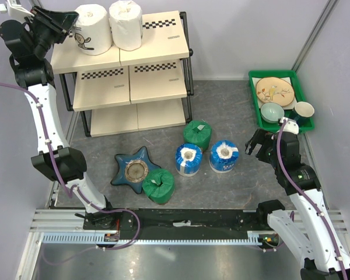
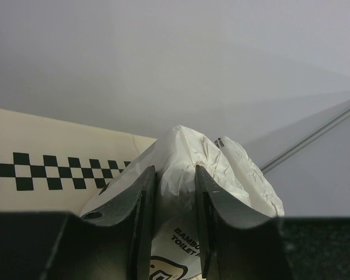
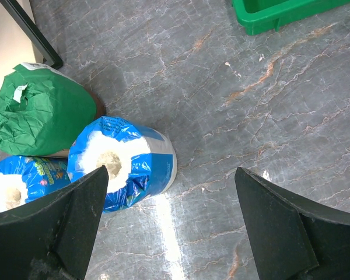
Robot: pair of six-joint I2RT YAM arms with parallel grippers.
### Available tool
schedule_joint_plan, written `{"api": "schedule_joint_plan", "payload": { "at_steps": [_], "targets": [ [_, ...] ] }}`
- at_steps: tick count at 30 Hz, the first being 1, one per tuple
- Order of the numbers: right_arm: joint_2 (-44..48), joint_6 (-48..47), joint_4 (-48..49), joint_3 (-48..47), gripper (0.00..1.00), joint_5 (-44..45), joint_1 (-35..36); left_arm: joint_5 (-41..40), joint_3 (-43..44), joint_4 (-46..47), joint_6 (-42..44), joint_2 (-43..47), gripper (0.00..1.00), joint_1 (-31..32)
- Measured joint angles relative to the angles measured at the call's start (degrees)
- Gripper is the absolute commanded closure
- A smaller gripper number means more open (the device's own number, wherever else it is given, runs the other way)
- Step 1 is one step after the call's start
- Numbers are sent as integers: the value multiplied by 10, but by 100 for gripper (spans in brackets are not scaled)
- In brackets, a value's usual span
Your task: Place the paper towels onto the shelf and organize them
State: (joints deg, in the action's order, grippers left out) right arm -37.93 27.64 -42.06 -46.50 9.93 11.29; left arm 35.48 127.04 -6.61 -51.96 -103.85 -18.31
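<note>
The shelf (image 1: 157, 35) stands at the back left. Two white toilet paper rolls stand on its top tier, one at the left (image 1: 93, 29) and one beside it (image 1: 125, 23). My left gripper (image 1: 67, 29) is at the left roll's upper side; in the left wrist view the left gripper (image 2: 175, 172) has its fingers close together with the roll's white wrap (image 2: 233, 169) pinched between them. Two blue rolls (image 1: 188, 158) (image 1: 224, 156) and two green rolls (image 1: 197, 134) (image 1: 158, 185) stand on the floor. My right gripper (image 1: 256, 143) is open and empty, just right of the nearer blue roll (image 3: 128, 160).
A blue star-shaped dish (image 1: 134, 169) lies left of the front green roll. A green tray (image 1: 254, 87) with dishes sits at the back right, behind my right gripper. The shelf's black leg (image 3: 29, 29) shows near the green roll (image 3: 41, 111).
</note>
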Motion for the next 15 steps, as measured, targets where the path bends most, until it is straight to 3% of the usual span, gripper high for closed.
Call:
{"api": "schedule_joint_plan", "payload": {
  "at_steps": [13, 15],
  "targets": [
    [0, 0, 0, 0, 2, 0, 0, 6, -9, 21, -8, 0, 76, 10],
    [0, 0, 0, 0, 2, 0, 0, 6, -9, 21, -8, 0, 66, 11]
  ]
}}
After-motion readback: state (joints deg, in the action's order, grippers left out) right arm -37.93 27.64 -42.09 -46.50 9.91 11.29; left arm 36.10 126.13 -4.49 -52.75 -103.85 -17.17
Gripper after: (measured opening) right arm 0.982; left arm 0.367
